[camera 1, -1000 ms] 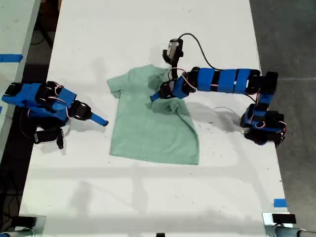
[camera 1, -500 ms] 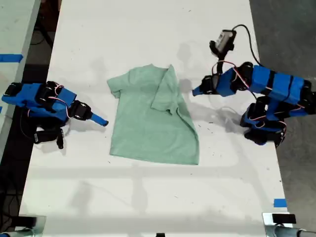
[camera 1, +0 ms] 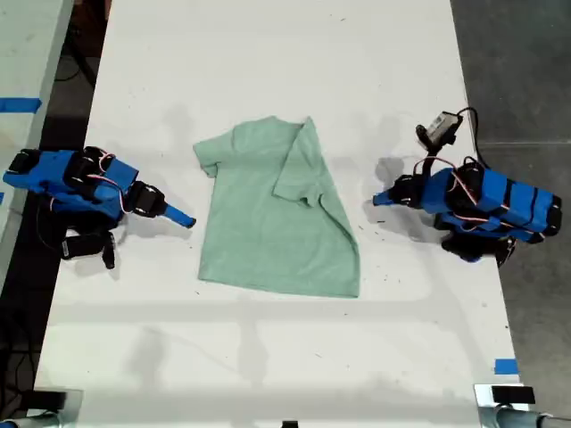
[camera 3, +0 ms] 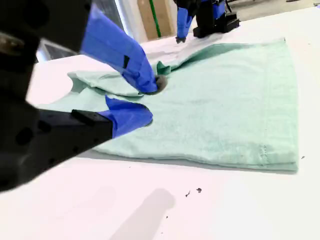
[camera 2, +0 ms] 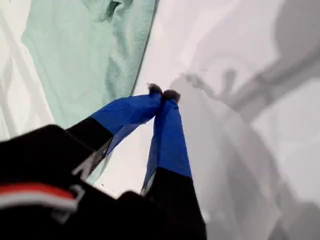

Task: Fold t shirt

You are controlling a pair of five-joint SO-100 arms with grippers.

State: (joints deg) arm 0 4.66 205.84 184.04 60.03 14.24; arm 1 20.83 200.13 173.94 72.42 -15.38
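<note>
The pale mint-green t shirt [camera 1: 268,236] lies flat in the middle of the white table, its sleeve on the exterior view's right folded inward over the chest. My first gripper [camera 1: 379,200] hovers low at the exterior view's right, a short gap from the shirt's edge. Its blue fingertips [camera 2: 162,93] are pressed together and hold nothing; the t shirt [camera 2: 85,50] lies beyond them. My second gripper [camera 1: 186,220] rests at the exterior view's left, just short of the shirt. It stands slightly open [camera 3: 150,101] and empty, facing the t shirt [camera 3: 225,110].
The white table [camera 1: 268,53] runs the whole height of the exterior view, with dark floor past both of its long sides. A blue tape mark [camera 1: 505,366] sits near the table's lower right corner in that view. A second table with blue tape [camera 1: 18,104] borders the exterior view's left.
The first arm let go of the sleeve over the shirt and drew back to the exterior view's right, lowering toward the table. The sleeve now lies folded inward. The second arm stayed put.
</note>
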